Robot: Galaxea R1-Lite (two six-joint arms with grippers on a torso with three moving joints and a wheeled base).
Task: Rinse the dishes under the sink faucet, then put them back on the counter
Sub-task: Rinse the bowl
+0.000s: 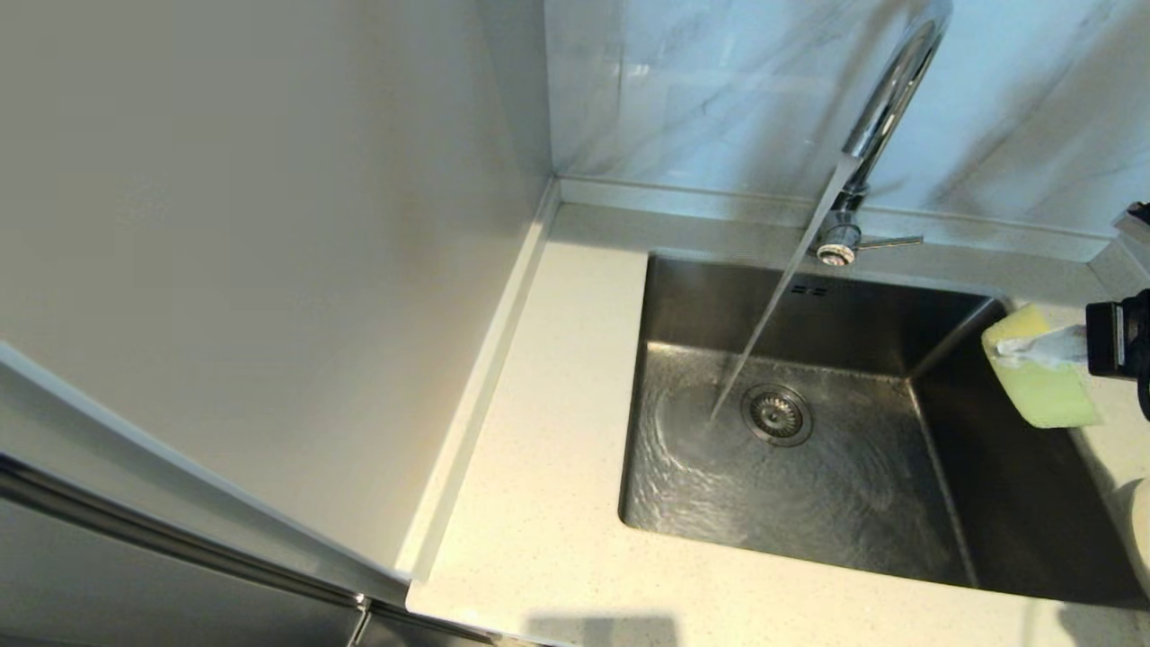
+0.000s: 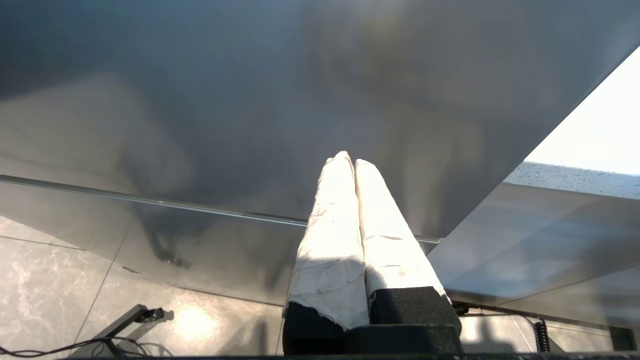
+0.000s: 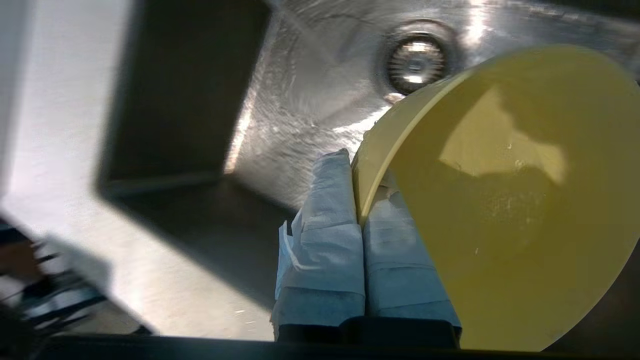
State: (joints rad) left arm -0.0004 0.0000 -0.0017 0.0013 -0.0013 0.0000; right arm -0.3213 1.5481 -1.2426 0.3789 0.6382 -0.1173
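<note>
Head view: water runs from the sink faucet [image 1: 885, 108] into the sink [image 1: 809, 449], landing just beside the drain strainer [image 1: 776, 414]. My right pincer [image 1: 1047, 346] sits at the sink's right rim with the bowl [image 1: 1042, 382] tilted on edge, well apart from the stream. At the far right frame edge a pale round shape rests on the bench [image 1: 539, 503], maybe the plate, too cropped to tell. Chopsticks not in view.

Left wrist view: left pincer [image 2: 349, 162] is clenched on nothing, parked above bench level in front of a metal panel [image 2: 250, 100]. Idle, no worry there.

Right wrist view: right pincer [image 3: 356, 172] grips the bowl [image 3: 500, 200] by its rim only, one finger [image 3: 325, 215] outside, the other inside. Bowl hangs over the sink floor, drain past its edge.

Risks as I judge them: thin wet rim pinch, so the bowl could slip or swivel once the water hits it. Tilted bowl under that stream may spray onto the bench. A tight swing might clip the sink wall or the faucet.
</note>
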